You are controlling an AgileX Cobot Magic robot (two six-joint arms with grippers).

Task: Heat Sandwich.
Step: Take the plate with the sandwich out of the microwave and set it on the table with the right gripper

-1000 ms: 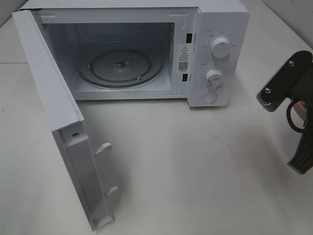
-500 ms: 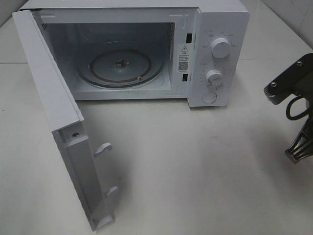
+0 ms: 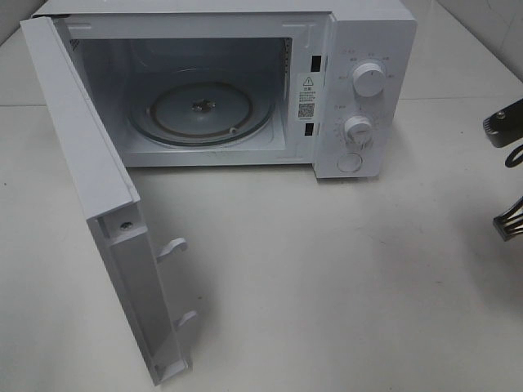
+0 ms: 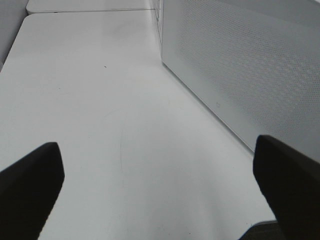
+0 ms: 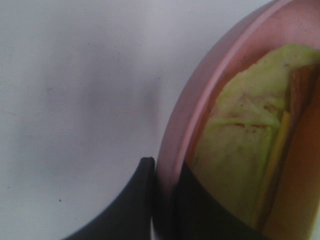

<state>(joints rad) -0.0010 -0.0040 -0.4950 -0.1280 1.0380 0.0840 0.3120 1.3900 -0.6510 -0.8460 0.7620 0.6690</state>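
So the microwave (image 3: 221,86) filled the upper left and centre of the overhead frame, its door (image 3: 98,204) swung wide toward the lower left, and the glass turntable (image 3: 200,110) inside had nothing on it. White table (image 3: 327,286) everywhere else. My right arm (image 3: 508,131) was barely poking in at the right edge of that frame, at about mid height.

The thing that mattered for my next move: the cavity mouth sat up and to the left of that right arm, with bare tabletop between them and the control knobs (image 3: 368,80) on the panel in the way of a straight diagonal. I figured I'd have to come across leftward first, then go in square to the opening.

On the right wrist cam, the right gripper (image 5: 162,172) had its fingers pinched together over the rim of the pink plate (image 5: 200,90), one finger outside, one inside. The sandwich (image 5: 245,150) lay on that plate at the right side of the frame, its long axis running roughly top to bottom, with a yellow layer showing along its edge. So the right arm was the one carrying it, no contest.

The left gripper (image 4: 160,190) had its jaws spread wide apart, holding nothing, low over the table beside the door's perforated face (image 4: 240,65).
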